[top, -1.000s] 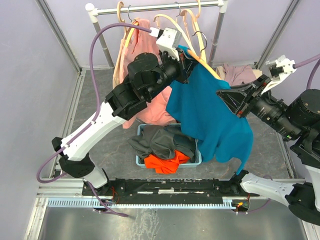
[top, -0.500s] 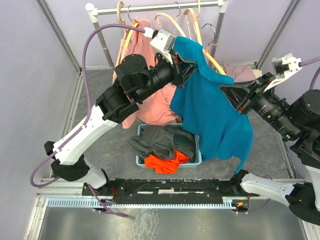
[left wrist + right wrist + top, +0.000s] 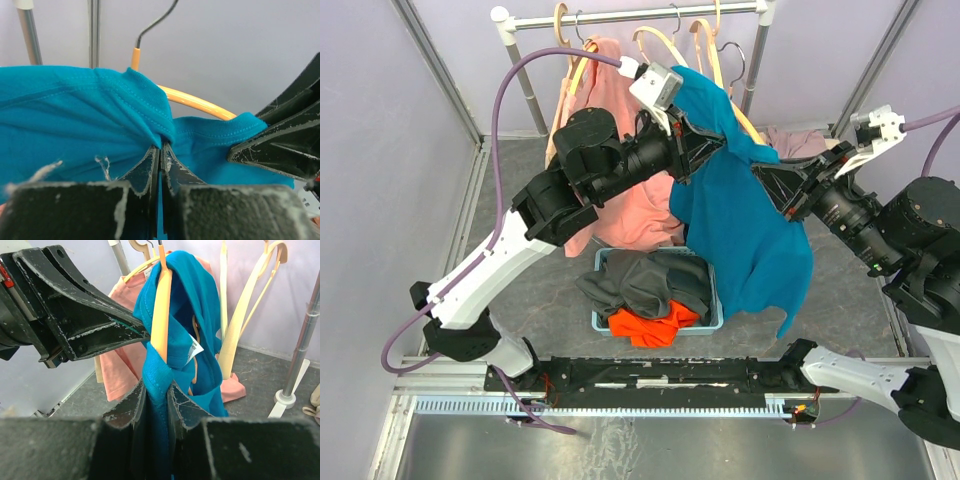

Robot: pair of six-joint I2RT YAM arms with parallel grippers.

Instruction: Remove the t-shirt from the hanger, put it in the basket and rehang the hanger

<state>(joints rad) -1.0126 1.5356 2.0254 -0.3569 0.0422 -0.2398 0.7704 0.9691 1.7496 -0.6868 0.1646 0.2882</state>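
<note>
Plainly, both grippers have cloth. The left gripper [image 3: 160,146] has its jaws pressed together on a thin fold of the shirt [image 3: 75,110], right at the ribbed collar and just in front of the hanger [image 3: 200,103]. The right gripper [image 3: 156,387] pinches a thicker bunch of the same shirt, directly beneath the lower end of the hanger's arm (whether that end is also caught between the jaws cannot be told). The two tools sit close together.

The shirt is held high in the middle of the scene, its collar end draped over the hanger just near of the rail [image 3: 640,14]. Its body falls toward the near right, and from above it crosses the right end of the basket [image 3: 597,305] of clothes below. A pink shirt [image 3: 620,210] hangs just left of it, beyond the left arm.

By the look of it, the shirt is a light, soft knit, limp and a little stretchy, so it should sag and follow whatever pulls it, and a firm pinch should not slip. The collar is probably the best hold, being doubled and stitched, with the shoulder seam next. The likely snag is the neck opening catching on the hanger's arm. The hanger is light too, so a pull may drag it along rather than free the cloth.
</note>
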